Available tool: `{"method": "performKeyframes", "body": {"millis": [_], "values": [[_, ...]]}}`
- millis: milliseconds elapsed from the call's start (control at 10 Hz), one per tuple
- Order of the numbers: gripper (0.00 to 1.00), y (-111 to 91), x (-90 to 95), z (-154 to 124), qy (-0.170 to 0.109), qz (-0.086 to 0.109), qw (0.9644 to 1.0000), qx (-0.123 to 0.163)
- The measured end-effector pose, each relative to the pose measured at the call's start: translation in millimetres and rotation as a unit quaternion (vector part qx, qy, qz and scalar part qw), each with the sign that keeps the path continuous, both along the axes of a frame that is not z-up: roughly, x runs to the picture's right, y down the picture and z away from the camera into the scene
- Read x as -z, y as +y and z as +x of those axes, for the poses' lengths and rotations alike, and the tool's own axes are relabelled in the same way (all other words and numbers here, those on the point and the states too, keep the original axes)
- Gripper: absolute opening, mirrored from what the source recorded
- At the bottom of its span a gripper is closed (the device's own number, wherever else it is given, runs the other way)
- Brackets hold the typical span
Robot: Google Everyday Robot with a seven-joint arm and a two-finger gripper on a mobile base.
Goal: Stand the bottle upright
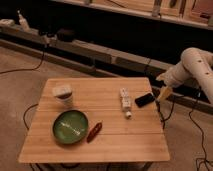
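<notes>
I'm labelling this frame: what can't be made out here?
Camera view:
Small white plastic bottle, lying on the wooden table: label print too small to read.
White robot arm: cut off by the right edge; its gripper sits beside the black phone.
Round green bowl: pale contents unidentifiable.
</notes>
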State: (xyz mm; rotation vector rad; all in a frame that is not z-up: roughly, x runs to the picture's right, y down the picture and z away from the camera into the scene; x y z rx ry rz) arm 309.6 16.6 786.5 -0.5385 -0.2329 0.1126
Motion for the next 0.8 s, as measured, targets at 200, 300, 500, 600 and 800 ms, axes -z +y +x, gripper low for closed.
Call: {"method": "performKeyframes", "body": {"millis": [200, 300, 500, 600, 800], "values": [[0.77, 10, 5.3, -8, -0.038, 0.001, 0.9944, 0.099], [0.77, 15, 9.8, -13, -0.064, 0.001, 0.9876, 0.144], [0.77, 14, 20.1, -30, -0.118, 0.014, 0.9678, 0.222], [0.77, 11, 22.3, -38, -0.136, 0.021, 0.9589, 0.248], [0.77, 9, 25.1, -45, -0.154, 0.028, 0.9478, 0.278]]}}
